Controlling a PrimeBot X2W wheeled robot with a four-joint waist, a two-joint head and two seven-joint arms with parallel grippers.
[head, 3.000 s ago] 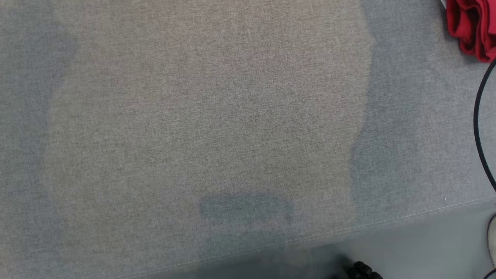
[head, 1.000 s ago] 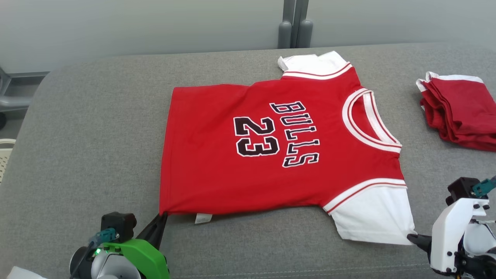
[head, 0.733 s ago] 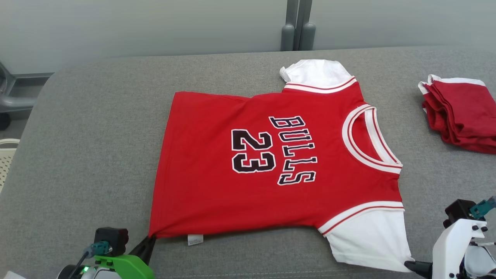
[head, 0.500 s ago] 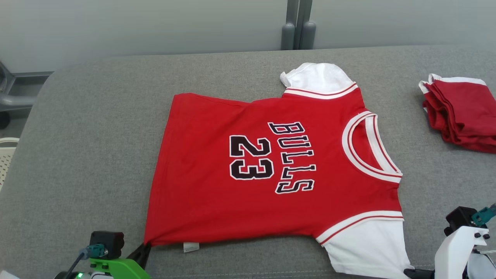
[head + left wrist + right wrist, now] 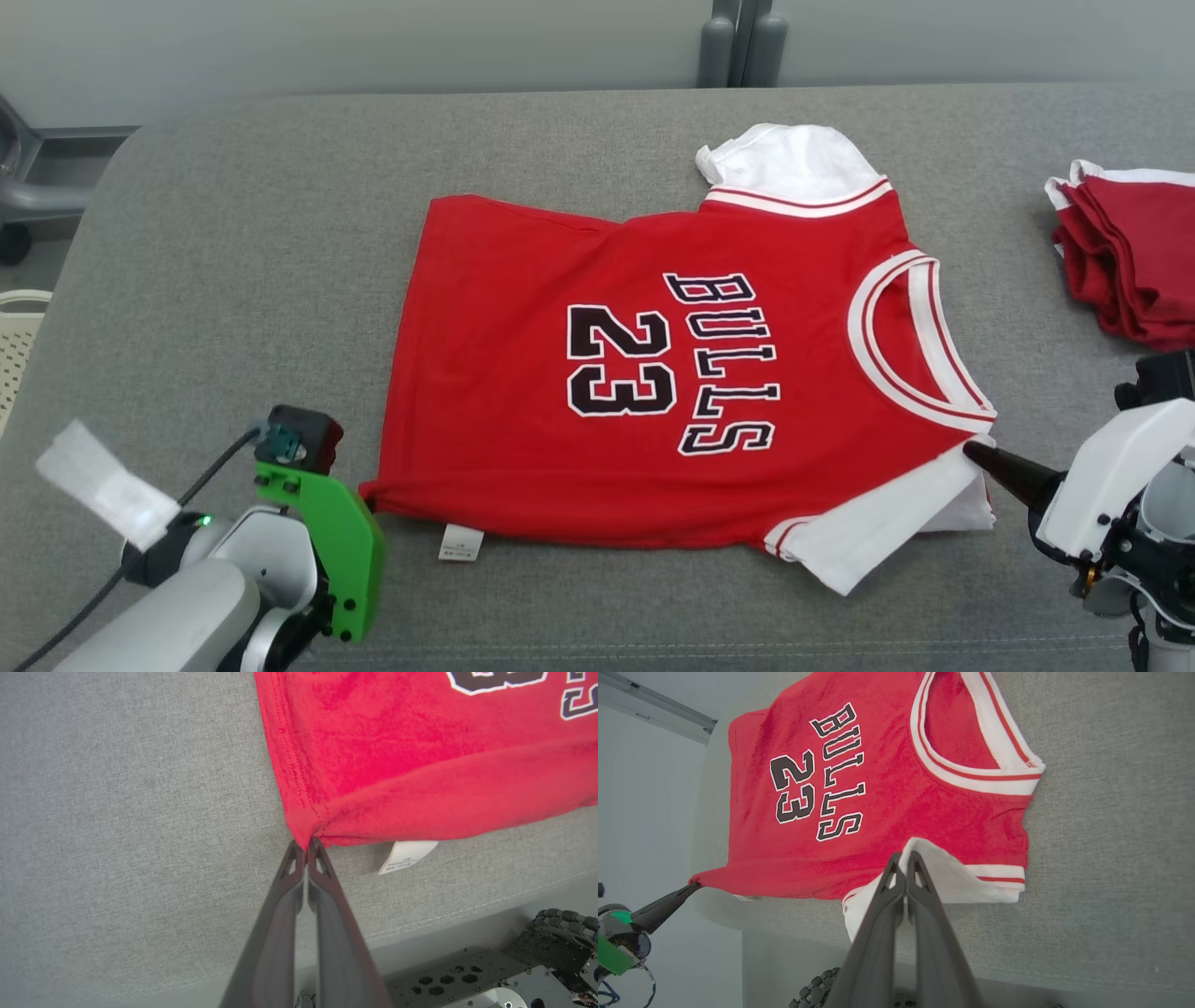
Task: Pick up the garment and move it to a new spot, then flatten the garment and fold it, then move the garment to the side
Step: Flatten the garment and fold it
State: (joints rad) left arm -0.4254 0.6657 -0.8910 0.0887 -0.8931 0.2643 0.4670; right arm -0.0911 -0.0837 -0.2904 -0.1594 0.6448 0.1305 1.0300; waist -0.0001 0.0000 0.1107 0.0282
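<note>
On the grey desk [image 5: 233, 280], head view: a red jersey [image 5: 653, 373] lettered BULLS 23 lies spread face up, neck toward the robot's right and hem toward its left. A folded red pile [image 5: 1130, 271] sits well apart at the right edge.
Near edge, head view: the left end effector [image 5: 367, 495] meets the near hem corner, just beside a white care label [image 5: 461, 541]. The right end effector [image 5: 976, 454] has its tip at the near white sleeve [image 5: 878, 541], which is turned in at a slant rather than lying flat.
Left wrist view: the left end effector [image 5: 306, 845] is pinched tight on the hem corner, with nothing but cloth between its fingers. The jersey's near side rolls up off the desk from that pinch.
Right wrist view: the right end effector [image 5: 906, 857] is clamped on the edge of the white sleeve [image 5: 952, 882], drawn up over the red cloth. The left end effector [image 5: 686, 890] grips the hem corner along the same edge.
Step in hand: likely the start of the fold, since the garment is already spread and both near corners are gripped.
Next move: probably the right arm folding the near sleeve in over the red body while the left stays at the hem corner. The far hem shows a ripple that may want smoothing.
</note>
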